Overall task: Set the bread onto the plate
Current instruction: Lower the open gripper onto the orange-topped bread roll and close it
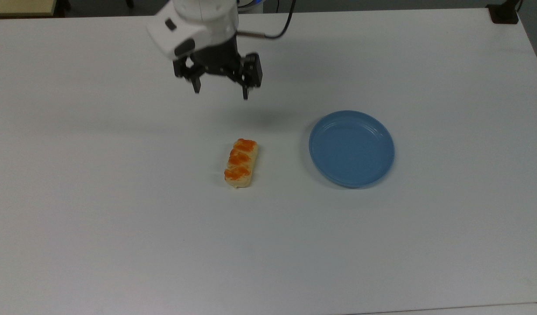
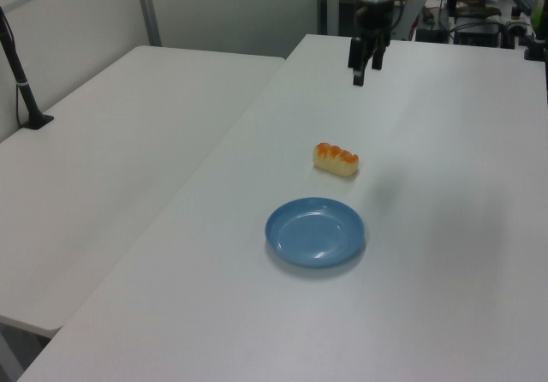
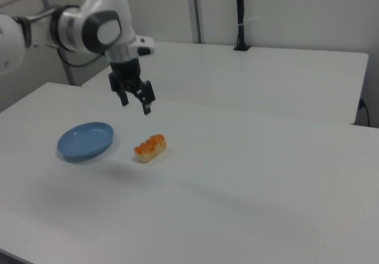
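The bread (image 1: 240, 162) (image 2: 336, 159) (image 3: 150, 147) is a pale-yellow oblong bun with orange-browned lumps, lying on the white table near its middle. To the top view's right of it sits the round blue plate (image 1: 351, 148) (image 2: 315, 231) (image 3: 85, 140), with nothing on it. My gripper (image 1: 221, 92) (image 2: 362, 74) (image 3: 135, 106) hangs in the air above the table, beyond the bread toward the top view's upper edge. Its two black fingers point down, spread wide apart, with nothing between them.
A second white table (image 2: 111, 151) adjoins on the left view's left, carrying a black post (image 2: 21, 78). A black clamp base (image 1: 503, 13) sits at the top view's upper right corner. Cables and equipment (image 2: 479, 14) stand behind the arm.
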You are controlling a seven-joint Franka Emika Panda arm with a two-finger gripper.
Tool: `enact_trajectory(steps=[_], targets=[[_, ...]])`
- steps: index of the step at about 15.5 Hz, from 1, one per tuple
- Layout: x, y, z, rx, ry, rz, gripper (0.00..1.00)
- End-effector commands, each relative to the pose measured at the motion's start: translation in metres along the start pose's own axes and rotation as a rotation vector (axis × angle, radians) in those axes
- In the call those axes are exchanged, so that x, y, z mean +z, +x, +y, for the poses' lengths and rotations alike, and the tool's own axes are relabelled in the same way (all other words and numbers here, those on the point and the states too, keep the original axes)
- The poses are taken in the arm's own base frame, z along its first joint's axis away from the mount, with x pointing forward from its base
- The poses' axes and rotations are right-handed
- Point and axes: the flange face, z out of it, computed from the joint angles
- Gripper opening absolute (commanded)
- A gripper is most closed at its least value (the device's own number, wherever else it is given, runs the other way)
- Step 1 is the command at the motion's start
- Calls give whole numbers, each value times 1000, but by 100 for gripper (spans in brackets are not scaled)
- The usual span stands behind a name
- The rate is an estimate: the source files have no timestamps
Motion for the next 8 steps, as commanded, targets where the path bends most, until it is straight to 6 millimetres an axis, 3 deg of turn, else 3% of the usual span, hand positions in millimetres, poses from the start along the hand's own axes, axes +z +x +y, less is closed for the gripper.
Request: enact_trajectory(steps=[1,2,5,8], targets=[[61,21,-19,19,-10,7,100],[81,24,-33,15,-17,3,100],[138,36,-46,66,-47,36,100],[164,42,-67,108,-39,98,100]])
